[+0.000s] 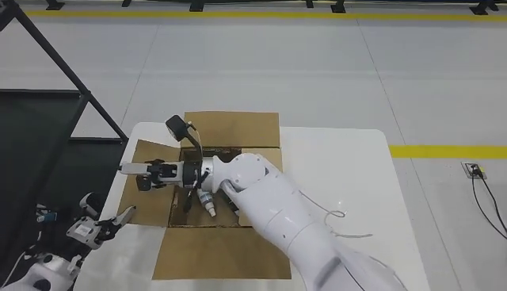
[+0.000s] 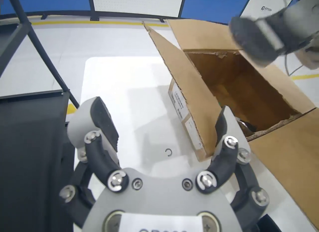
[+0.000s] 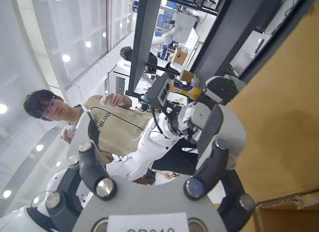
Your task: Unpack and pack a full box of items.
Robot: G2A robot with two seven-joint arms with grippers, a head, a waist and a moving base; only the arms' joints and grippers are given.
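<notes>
An open cardboard box stands on the white table with its flaps spread out. Inside lie a small bottle-like item and a dark item. My right gripper hangs over the box's left flap, open, with nothing between its fingers; in the right wrist view the gripper has one finger close against a cardboard flap. My left gripper is raised above the table's left edge, open and empty. In the left wrist view this gripper faces the box, with the right gripper above it.
A black metal rack stands left of the table, close to the left arm. The right half of the table is bare apart from a thin white cable. A person stands behind the left arm, holding controllers.
</notes>
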